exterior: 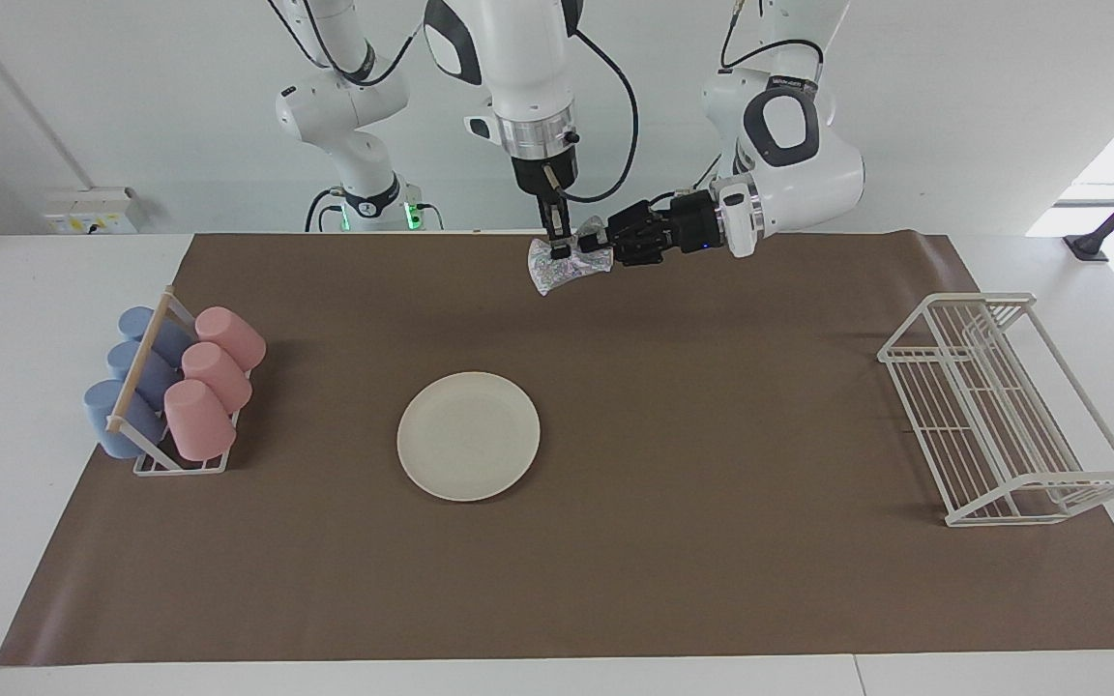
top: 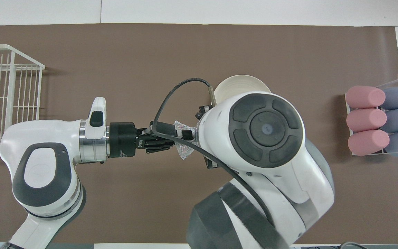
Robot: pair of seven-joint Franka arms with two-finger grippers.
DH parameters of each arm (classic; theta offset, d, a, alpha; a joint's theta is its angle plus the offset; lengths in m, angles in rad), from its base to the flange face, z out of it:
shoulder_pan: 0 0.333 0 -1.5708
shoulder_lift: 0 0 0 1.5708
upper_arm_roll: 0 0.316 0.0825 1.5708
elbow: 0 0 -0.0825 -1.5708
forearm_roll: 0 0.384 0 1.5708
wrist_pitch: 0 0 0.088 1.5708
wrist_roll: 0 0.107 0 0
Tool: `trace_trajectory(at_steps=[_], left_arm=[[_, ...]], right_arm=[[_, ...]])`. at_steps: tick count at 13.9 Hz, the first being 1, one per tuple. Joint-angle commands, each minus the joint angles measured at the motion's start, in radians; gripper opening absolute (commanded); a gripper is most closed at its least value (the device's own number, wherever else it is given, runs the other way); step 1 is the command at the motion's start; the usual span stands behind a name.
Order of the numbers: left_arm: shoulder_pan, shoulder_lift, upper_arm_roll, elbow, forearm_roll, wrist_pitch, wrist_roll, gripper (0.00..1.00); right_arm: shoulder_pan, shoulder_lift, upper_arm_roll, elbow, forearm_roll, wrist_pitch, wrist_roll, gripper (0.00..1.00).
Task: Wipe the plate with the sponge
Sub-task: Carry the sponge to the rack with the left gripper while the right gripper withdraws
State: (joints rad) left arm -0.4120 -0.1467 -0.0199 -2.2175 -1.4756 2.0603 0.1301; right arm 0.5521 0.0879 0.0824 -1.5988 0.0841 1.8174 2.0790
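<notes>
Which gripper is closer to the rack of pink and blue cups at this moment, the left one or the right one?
The right gripper is closer: it hangs over the mat, pinching the sponge. The left gripper meets the sponge from the side toward the left arm's end, farther from the cup rack.

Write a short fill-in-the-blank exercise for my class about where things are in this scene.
1. The sponge is held up in the ____, not on the brown mat.
2. The plate lies on the mat with ____ on it.
3. The rack holds pink and ____ cups.

Missing words: air; nothing; blue
</notes>
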Motion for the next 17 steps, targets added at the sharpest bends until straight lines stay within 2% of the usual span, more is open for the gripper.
trace_trajectory(at_steps=[1, 3, 4, 5, 9, 12, 14, 17], left_arm=[[0.002, -0.007, 0.003, 0.007, -0.005, -0.023, -0.067, 0.00], [0.005, -0.008, 0.005, 0.007, -0.002, -0.026, -0.087, 0.00], [0.005, -0.008, 0.005, 0.006, 0.003, -0.026, -0.087, 0.00], [0.005, -0.010, 0.005, 0.006, 0.014, -0.026, -0.087, 0.00], [0.022, -0.011, 0.006, 0.004, 0.061, -0.026, -0.116, 0.00], [0.068, -0.010, 0.006, 0.010, 0.170, -0.029, -0.155, 0.00], [0.129, -0.004, 0.006, 0.021, 0.243, -0.077, -0.156, 0.00], [0.176, 0.006, 0.006, 0.030, 0.465, -0.075, -0.150, 0.00]], right_arm=[[-0.006, 0.001, 0.005, 0.007, -0.027, -0.009, -0.005, 0.00], [-0.006, -0.003, 0.003, 0.007, -0.027, -0.012, -0.007, 0.00], [-0.009, -0.019, 0.003, 0.004, -0.027, -0.013, -0.025, 0.77], [-0.012, -0.023, 0.003, -0.006, -0.029, -0.012, -0.046, 1.00], [-0.073, -0.088, -0.004, -0.068, -0.029, -0.018, -0.228, 1.00], [-0.165, -0.112, -0.006, -0.072, -0.027, -0.105, -0.567, 1.00], [-0.248, -0.117, -0.009, -0.070, -0.027, -0.179, -0.809, 1.00], [-0.435, -0.117, -0.010, -0.073, -0.024, -0.236, -1.261, 1.00]])
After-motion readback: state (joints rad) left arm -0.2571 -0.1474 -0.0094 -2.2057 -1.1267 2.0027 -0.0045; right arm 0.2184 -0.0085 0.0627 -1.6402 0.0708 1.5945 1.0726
